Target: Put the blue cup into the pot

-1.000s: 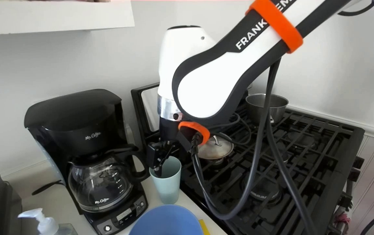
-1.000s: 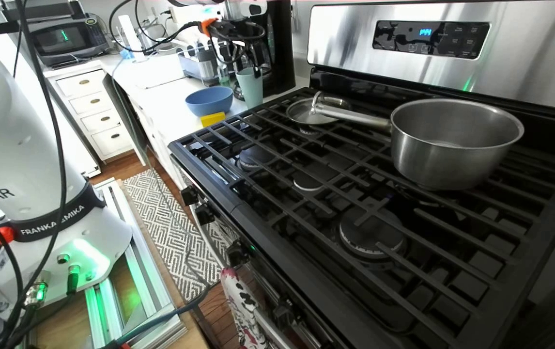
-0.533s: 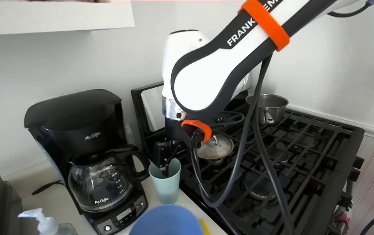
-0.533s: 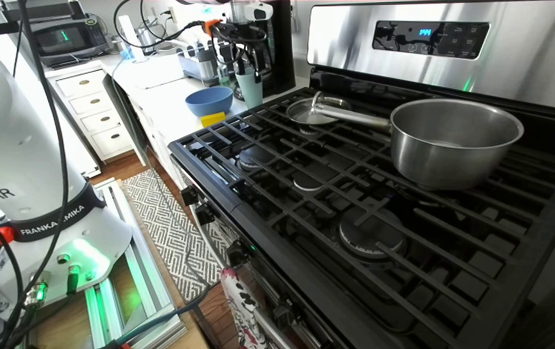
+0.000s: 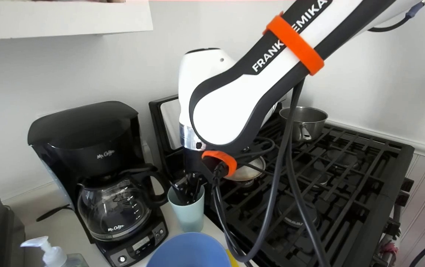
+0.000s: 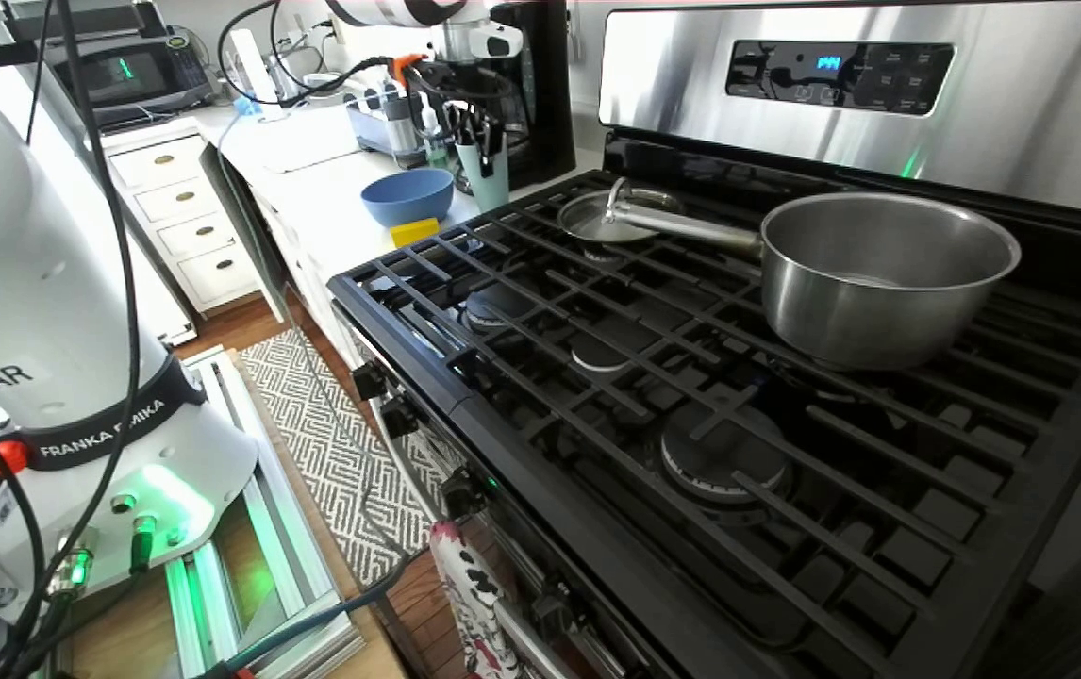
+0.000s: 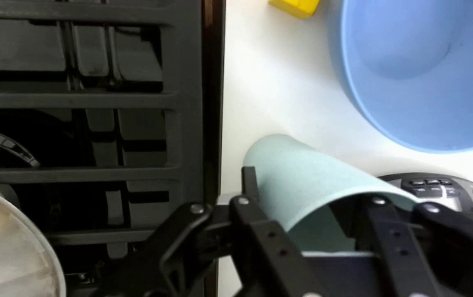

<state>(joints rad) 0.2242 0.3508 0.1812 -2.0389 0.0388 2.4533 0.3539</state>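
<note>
The blue cup [image 5: 189,218], a pale blue-green tumbler, stands on the counter between the coffee maker and the stove. In the wrist view the cup [image 7: 298,173] points its mouth toward my gripper [image 7: 296,202]. One finger lies along the cup's outer wall and the other is inside its mouth, with the near wall between them. A gap still shows between the inner finger and that wall, so the jaws are part-way open. The pot [image 6: 861,321], a shiny steel saucepan, sits on the far burners with its handle toward the lidded pan. Its inside looks empty.
A bright-blue bowl [image 6: 408,198] and a yellow block [image 6: 415,231] stand close by the cup. The black coffee maker [image 5: 86,137] is right beside it. A lidded steel pan [image 6: 611,222] on the grates lies between cup and pot. Cables [image 5: 272,207] hang from the arm over the stove.
My gripper has come down over the cup's rim and its jaws have drawn closer together. The cup's rim has shifted slightly toward the coffee maker.
</note>
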